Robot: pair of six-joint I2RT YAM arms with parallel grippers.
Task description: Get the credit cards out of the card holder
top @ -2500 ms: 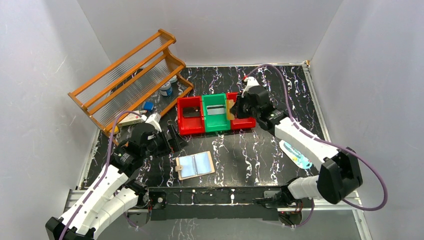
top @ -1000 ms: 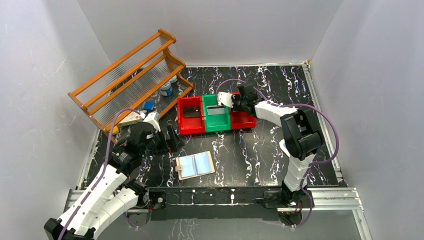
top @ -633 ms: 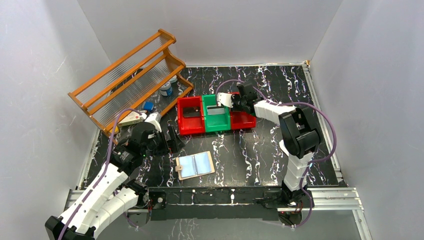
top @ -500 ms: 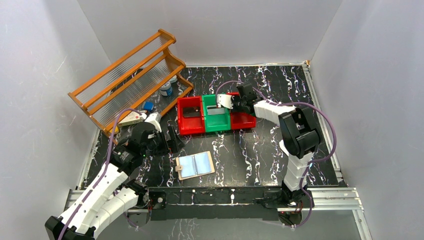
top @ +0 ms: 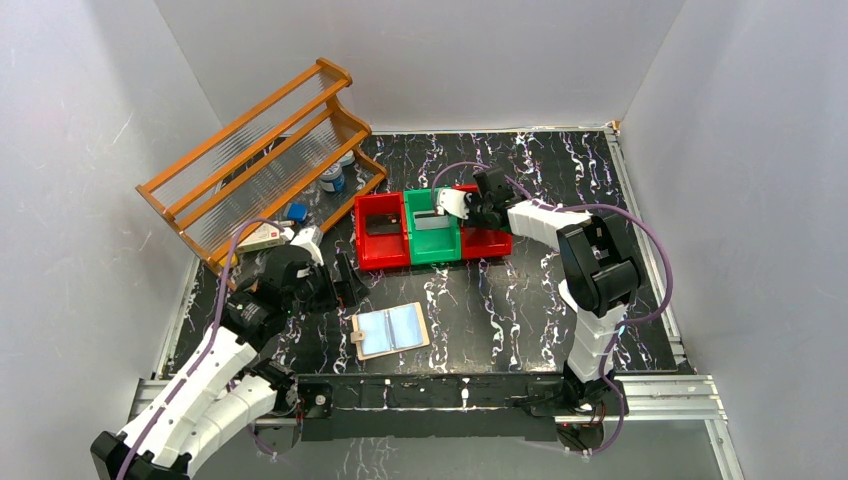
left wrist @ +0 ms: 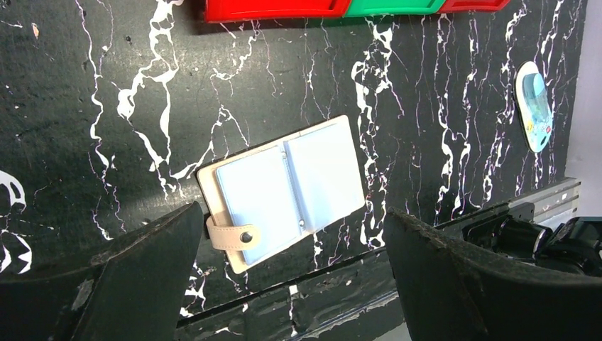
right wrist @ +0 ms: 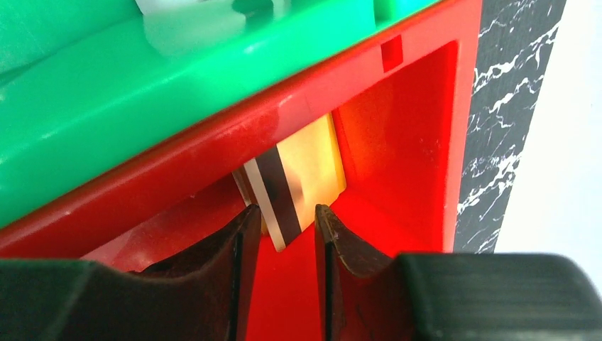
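Card holder (top: 390,331) lies open on the table at 6 o'clock from the green bin (top: 432,243), and its sleeves look empty to us. Left gripper (left wrist: 292,212) hangs over it, jaws spread wide, holding nothing. Right gripper (right wrist: 282,212) is down in the red bin (right wrist: 419,142) at 3 o'clock of the green one. The orange-gold card (right wrist: 302,174) lies in the red bin beyond its fingertips, already let go. We judge this the last drop-off. Next: lift clear of the wall.

Right gripper (top: 466,212) dips into the right-hand red bin (top: 490,243), the green bin (top: 435,255) with a grey card (top: 432,222) just beside its fingers. Card holder (top: 390,331) lies open and flat, sleeves up, near the left gripper (top: 350,280) but apart from its fingers.
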